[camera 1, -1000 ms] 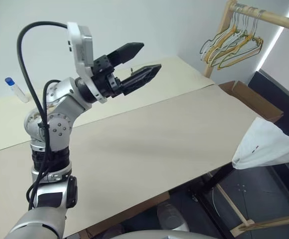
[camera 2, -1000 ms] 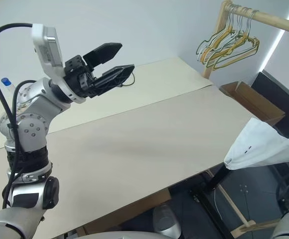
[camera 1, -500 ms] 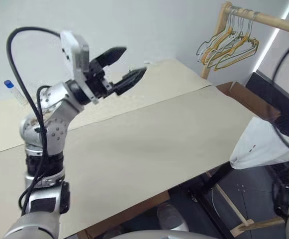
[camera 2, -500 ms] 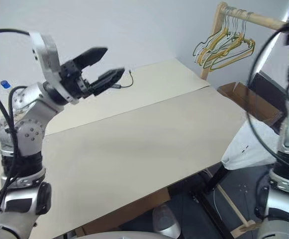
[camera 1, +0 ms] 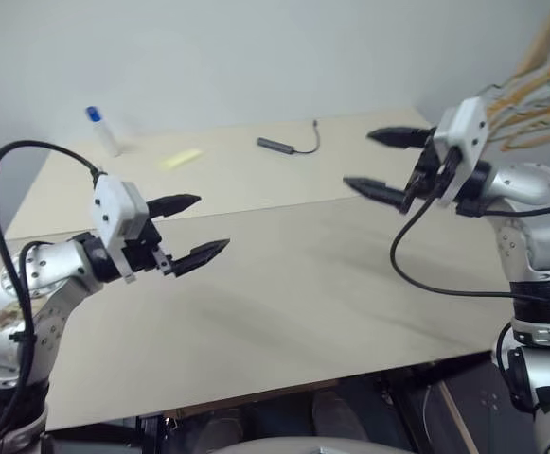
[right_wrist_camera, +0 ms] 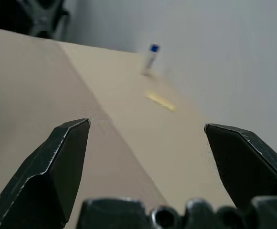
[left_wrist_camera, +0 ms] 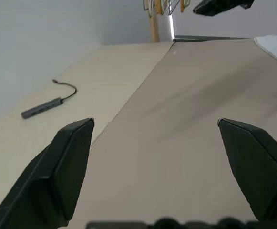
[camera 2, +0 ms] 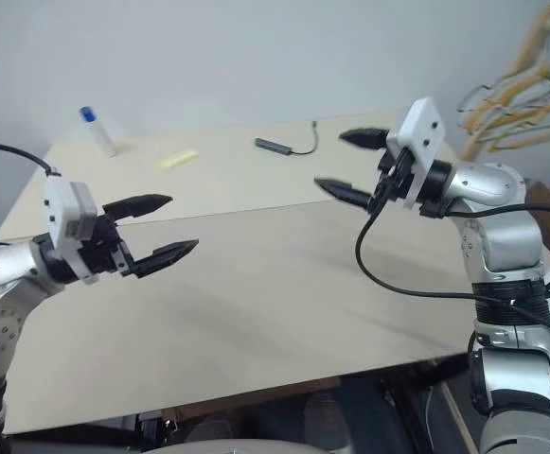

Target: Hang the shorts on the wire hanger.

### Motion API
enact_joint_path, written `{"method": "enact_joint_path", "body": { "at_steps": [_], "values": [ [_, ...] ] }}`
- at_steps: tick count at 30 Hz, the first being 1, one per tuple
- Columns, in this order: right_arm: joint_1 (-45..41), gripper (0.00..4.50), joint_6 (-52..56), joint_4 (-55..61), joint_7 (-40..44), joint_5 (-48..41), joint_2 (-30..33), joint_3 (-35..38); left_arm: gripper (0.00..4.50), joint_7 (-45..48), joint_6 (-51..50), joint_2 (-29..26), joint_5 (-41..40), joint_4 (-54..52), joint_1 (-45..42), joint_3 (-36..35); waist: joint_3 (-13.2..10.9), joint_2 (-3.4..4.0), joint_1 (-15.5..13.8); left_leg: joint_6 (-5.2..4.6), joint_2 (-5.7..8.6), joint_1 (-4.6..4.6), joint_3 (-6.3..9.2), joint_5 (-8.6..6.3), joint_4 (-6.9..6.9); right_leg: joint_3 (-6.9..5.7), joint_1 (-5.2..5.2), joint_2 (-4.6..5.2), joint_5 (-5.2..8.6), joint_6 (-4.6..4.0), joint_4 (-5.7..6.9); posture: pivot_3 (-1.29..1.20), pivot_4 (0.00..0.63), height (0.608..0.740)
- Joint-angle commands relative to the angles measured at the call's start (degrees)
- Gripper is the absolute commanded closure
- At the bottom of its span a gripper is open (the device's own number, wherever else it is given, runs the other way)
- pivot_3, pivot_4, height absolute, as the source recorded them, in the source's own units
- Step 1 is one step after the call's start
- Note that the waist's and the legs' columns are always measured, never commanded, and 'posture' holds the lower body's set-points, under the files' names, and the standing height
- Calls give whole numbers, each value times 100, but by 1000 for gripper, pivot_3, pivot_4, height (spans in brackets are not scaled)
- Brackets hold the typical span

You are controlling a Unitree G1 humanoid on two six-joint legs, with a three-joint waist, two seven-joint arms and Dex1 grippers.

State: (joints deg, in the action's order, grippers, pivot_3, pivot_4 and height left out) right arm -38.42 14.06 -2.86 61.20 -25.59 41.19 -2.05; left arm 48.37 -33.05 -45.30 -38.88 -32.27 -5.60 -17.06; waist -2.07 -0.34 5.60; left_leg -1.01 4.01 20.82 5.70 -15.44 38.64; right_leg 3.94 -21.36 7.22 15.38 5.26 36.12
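The wide beige tabletop (camera 1: 331,284) is lying bare between the two arms, while only a small blue-capped white bottle (camera 1: 102,130), a flat yellow strip (camera 1: 180,159) and a grey cabled adapter (camera 1: 279,145) are sitting along its far edge.

Illumination even and soft, moderately bright, with no glare. Faint diffuse shadows lie on the table (camera 1: 284,284) at frame centre. A bright vertical strip of light shows at the top of the left wrist view. Hangers (camera 2: 525,80) at upper right are motion-blurred. The right wrist view's background is out of focus.
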Motion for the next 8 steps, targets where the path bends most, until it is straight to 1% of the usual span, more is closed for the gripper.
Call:
{"method": "enact_joint_path", "body": {
  "at_steps": [1, 2, 5, 8],
  "values": [
    [-42, 19, -195, -28, 185, 165, -30, -15, 0, 134, 27, -134, -253, -328, 173, -270, 0, 0, -206, 3, 3, 3, 1, 0, 0, -1, -3, 2, -1, -2, -1, 4, 0, 740],
    [3, 19, -202, 26, 207, 192, -62, -37, 0, 156, 53, -148, -259, -374, 247, -282, 0, 0, -304, 4, 3, 6, -1, 0, 0, -1, -7, 2, -3, -4, -1, 4, 0, 740],
    [54, 19, -156, 128, 247, 211, -117, -22, 0, 85, 153, -123, -151, -354, 253, -204, 0, 0, -466, 16, 2, 30, -2, 7, 0, -3, -38, 0, -8, -14, 3, -1, 0, 740],
    [72, 19, -141, 124, 276, 247, -113, 15, 0, -51, 192, -69, -43, -239, 115, -107, 0, 0, -529, 31, 3, 50, -7, 16, -1, -3, -72, -2, -13, -23, 16, -9, 0, 740]
  ]
}}
